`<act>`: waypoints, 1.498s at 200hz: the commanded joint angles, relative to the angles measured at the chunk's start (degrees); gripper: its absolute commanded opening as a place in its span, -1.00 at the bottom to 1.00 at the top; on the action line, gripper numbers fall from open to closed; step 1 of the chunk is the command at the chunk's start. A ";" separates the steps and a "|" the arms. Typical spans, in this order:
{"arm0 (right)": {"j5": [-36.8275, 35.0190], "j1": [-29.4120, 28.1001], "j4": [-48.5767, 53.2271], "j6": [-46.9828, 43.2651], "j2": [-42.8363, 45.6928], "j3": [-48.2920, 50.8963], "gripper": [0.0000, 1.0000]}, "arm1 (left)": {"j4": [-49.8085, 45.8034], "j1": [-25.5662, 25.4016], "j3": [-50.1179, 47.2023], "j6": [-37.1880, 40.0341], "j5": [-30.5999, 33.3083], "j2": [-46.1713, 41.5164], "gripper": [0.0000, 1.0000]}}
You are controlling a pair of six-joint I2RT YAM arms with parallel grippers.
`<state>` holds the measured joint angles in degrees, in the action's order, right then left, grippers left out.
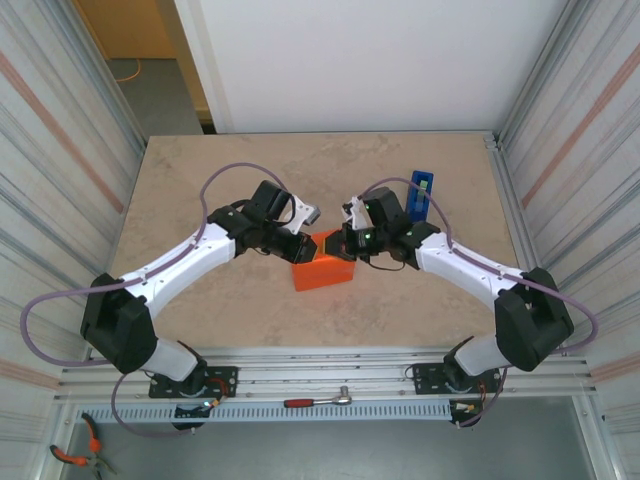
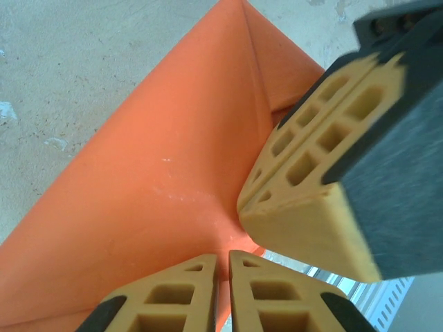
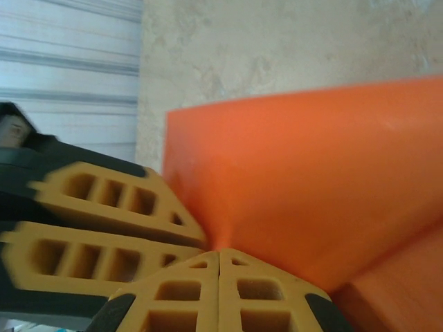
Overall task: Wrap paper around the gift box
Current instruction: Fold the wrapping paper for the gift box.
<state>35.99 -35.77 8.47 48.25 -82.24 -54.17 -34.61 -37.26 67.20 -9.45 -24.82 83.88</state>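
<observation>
The gift box (image 1: 320, 276) stands mid-table as a bright orange block, with the orange paper (image 1: 329, 243) around it and rising to a peaked flap at its far end. My left gripper (image 1: 304, 247) and right gripper (image 1: 347, 243) meet tip to tip at that flap. In the left wrist view the left gripper (image 2: 223, 259) is slightly open at a thin edge of the paper (image 2: 159, 173), with the right arm's fingers (image 2: 304, 200) just beside. In the right wrist view the right gripper (image 3: 219, 256) is shut where the paper (image 3: 311, 180) pinches to a ridge, the left arm's fingers (image 3: 104, 207) alongside.
A blue tape dispenser (image 1: 422, 193) stands upright behind the right arm. Corrugated metal walls flank the beige table (image 1: 200, 190) on both sides. A ratchet tool (image 1: 322, 400) lies on the rail below the near edge, and pliers (image 1: 75, 455) lie at the bottom left.
</observation>
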 commanded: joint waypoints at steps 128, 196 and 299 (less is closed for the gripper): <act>-2.93 -0.22 -0.78 1.23 1.84 4.36 -1.00 | 5.99 3.14 2.43 5.19 17.65 -9.74 0.98; -2.39 -0.23 -0.48 0.99 0.85 4.43 -1.00 | 9.31 4.30 1.22 8.78 19.51 -9.20 0.93; -2.92 -0.22 -0.21 1.24 0.98 4.84 -1.00 | 5.81 2.53 2.09 15.67 4.68 -3.26 -0.27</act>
<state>35.57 -35.77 4.56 49.08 -80.58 -51.18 -27.31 -33.39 67.37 3.92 -17.08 79.29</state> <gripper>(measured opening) 0.061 0.381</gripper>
